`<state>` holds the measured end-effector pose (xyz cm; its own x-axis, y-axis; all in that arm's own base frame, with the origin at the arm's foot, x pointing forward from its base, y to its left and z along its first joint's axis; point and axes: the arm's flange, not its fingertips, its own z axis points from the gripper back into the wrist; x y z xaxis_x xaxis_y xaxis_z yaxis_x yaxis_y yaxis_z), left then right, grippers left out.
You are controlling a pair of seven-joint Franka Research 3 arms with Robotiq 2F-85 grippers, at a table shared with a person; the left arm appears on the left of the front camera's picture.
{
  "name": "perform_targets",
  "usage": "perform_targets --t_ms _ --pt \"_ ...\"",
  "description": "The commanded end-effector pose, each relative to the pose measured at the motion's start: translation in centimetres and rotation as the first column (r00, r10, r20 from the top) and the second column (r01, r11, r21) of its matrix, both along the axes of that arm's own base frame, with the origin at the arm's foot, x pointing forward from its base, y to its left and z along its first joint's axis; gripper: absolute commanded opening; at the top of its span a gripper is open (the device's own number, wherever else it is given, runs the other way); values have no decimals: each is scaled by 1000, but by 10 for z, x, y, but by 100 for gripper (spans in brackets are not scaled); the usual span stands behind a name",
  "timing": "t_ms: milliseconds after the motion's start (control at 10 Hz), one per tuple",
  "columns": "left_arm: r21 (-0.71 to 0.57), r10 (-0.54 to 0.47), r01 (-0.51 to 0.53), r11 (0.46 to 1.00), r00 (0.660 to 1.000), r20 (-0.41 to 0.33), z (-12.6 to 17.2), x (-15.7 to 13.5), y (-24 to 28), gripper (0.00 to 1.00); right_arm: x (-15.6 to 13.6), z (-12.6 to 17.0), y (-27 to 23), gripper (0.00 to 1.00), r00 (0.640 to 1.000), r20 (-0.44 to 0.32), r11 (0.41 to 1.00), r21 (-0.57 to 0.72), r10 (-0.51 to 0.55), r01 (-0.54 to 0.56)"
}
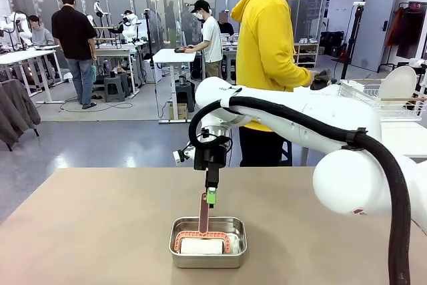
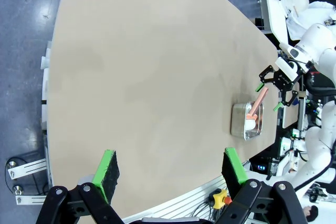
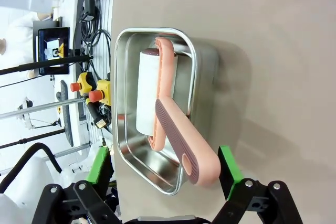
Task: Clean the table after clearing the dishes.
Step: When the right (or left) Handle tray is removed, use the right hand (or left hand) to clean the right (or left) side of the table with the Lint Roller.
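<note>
Left fingers (image 2: 169,156): spread wide with nothing between them, hanging high over the near edge of the tabletop (image 2: 147,77).
Tabletop: plain taupe-brown and bare apart from one pan (image 1: 207,262) near the robot's edge, about mid-width.
Pan: small, rectangular steel, sitting flat on the tabletop.
Roller (image 3: 176,129): a white lint roll in a salmon-pink frame. The roll lies in the pan and the long pink handle slants up and out over the rim.
Right fingers (image 3: 164,156): pointing down above the pan and standing wide, one green pad on each side of the handle's free end. One pad is just beside the handle; whether it touches cannot be told. They are not clamped on it.
Person (image 1: 267,38): in a yellow hoodie, standing at the far side of the tabletop, turned toward the right.
White plate (image 1: 398,85): on edge in a wire rack (image 1: 367,95) on the white side table at far right.
</note>
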<state>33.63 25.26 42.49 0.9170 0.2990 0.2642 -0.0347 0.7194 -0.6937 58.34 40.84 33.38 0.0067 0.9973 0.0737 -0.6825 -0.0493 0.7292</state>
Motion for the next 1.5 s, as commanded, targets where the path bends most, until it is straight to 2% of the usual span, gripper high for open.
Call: perform_targets --t_ms 0,300,500,900,1400 --pt "-7 -1 1 1000 1000 5 3 -2 0 100 32 12 26 98 999 -30 1000 6 -16 17" --pt "-7 -1 1 1000 1000 5 3 -2 0 100 35 10 31 90 999 8 998 28 -49 49" --pt "-7 -1 1 1000 1000 5 3 -2 0 100 34 11 32 84 999 4 998 29 -52 52" --pt "-7 -1 1 1000 1000 5 3 -2 0 100 31 13 32 45 999 -8 998 43 -48 48" --pt "-7 -1 1 1000 1000 5 3 -2 0 100 30 19 32 0 993 -78 996 35 -84 87"
